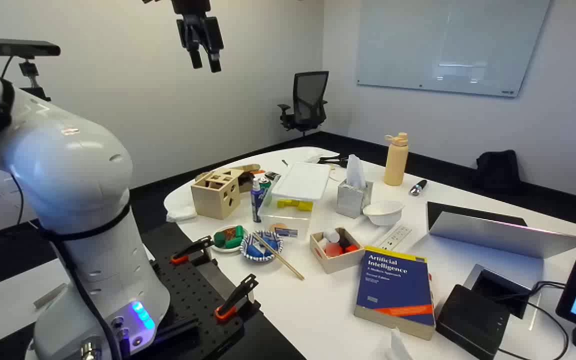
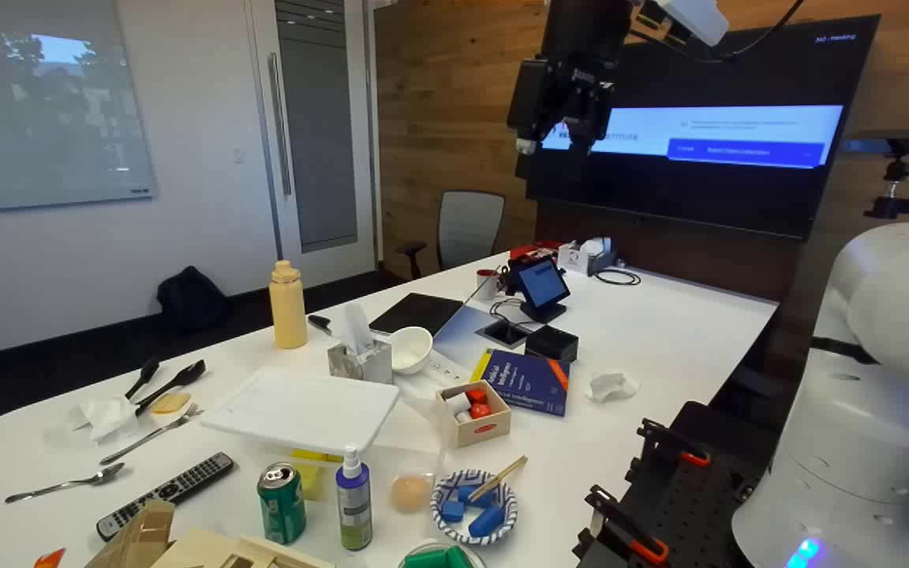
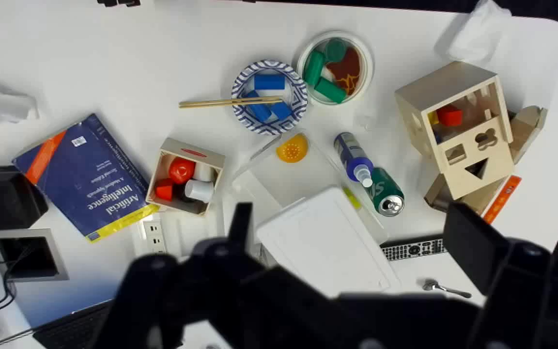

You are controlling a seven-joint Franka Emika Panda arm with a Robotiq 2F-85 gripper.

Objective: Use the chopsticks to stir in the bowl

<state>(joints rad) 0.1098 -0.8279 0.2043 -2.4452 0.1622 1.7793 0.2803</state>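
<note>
1. Nearest in the wrist view is the gripper point(image 3: 351, 220), its fingers point(image 3: 475, 247) spread wide with only air between them; both exterior views show it high above the table point(image 3: 114, 72).

2. On this table stands the patterned bowl point(image 3: 265, 127), with blue blocks point(image 3: 269, 82) inside; it is well below the gripper, which hangs so high, I suppose, to avoid touching anything.

3. Chopsticks point(image 3: 216, 103) lie across the bowl's rim: one end is over the blocks, the other sticks out past the rim. I think they are placed so that the outer end offers a grip; I judge that stirring is not yet begun.

4. Just beside the bowl is a second bowl point(image 3: 367, 70) with green blocks point(image 3: 314, 68); a wooden box point(image 3: 211, 156) near them holds red and white pieces. Perhaps the colours are sorted on purpose. Also near, a white lid point(image 3: 327, 242) partly covers a clear box point(image 3: 284, 182), with a spray bottle point(image 3: 351, 155) and a can point(image 3: 386, 189) just beside.

5. Hard to make out is whether the chopsticks' outer end touches the table, or the two bowls touch each other. In the wrist view, the gripper hides part of the table, and the laptop point(image 3: 76, 330) is cut off. In an exterior view, one fingertip melts into the dark screen point(image 2: 699, 193).
</note>
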